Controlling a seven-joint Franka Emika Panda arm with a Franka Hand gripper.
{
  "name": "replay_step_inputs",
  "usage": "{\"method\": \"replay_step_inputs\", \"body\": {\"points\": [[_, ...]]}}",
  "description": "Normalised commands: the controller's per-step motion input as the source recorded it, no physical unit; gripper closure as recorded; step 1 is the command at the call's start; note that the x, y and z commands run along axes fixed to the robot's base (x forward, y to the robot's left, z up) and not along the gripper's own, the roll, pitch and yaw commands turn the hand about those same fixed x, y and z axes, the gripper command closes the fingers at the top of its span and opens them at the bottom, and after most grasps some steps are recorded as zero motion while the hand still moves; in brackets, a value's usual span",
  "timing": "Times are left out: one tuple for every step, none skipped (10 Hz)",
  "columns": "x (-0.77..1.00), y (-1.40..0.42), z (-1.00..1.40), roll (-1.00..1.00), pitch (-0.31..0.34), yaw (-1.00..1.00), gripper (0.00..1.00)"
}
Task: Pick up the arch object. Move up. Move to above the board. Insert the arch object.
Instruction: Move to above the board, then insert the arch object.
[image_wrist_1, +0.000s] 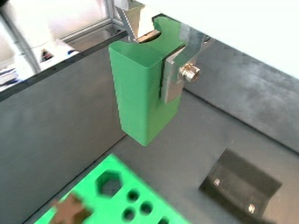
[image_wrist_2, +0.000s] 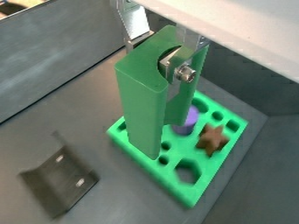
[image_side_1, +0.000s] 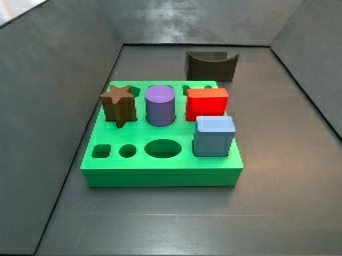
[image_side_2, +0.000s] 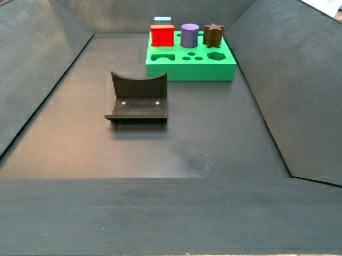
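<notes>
My gripper (image_wrist_1: 158, 52) (image_wrist_2: 158, 54) is shut on the arch object (image_wrist_1: 142, 92) (image_wrist_2: 146, 105), a tall green slab with a curved notch at its top, pinched between the silver fingers (image_wrist_1: 173, 74). The slab hangs upright, well above the floor. Below it lies the bright green board (image_wrist_1: 126, 166) (image_wrist_2: 140, 162), which partly shows behind the slab's lower end. Both side views show the board (image_side_1: 160, 175) (image_side_2: 194, 72) on the floor, but neither the gripper nor the arch object.
The board carries a brown star (image_side_1: 118, 105), a purple cylinder (image_side_1: 160, 105), a red cube (image_side_1: 206, 102) and a blue block (image_side_1: 215, 135). The dark fixture (image_side_2: 136, 97) (image_side_1: 211, 66) stands on the floor beside the board. Sloped grey walls ring the floor.
</notes>
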Motion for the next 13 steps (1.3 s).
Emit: {"method": "replay_step_inputs", "body": {"points": [[0.09,-1.0,0.05,-0.02,0.091,0.01,1.0],[0.1,-1.0,0.05,0.0,0.099,0.01,1.0],[0.12,-1.0,0.06,0.0,0.112,0.01,1.0],[0.14,-1.0,0.06,0.01,0.122,0.01,1.0],[0.14,-0.86,0.06,0.01,0.129,0.01,1.0],[0.13,-0.57,0.05,0.02,0.132,0.01,1.0],[0.1,-0.3,0.03,0.03,0.117,0.01,1.0],[0.07,-0.19,0.03,0.04,0.104,0.01,1.0],[0.45,0.2,-0.11,0.0,-0.059,-0.77,1.0],[0.44,0.2,-0.13,0.0,-0.051,-0.77,1.0],[0.44,0.19,-0.16,0.01,-0.037,-0.78,1.0],[0.44,0.19,-0.15,0.0,-0.039,-0.78,1.0],[0.45,0.19,-0.17,0.0,-0.031,-0.78,1.0]]}}
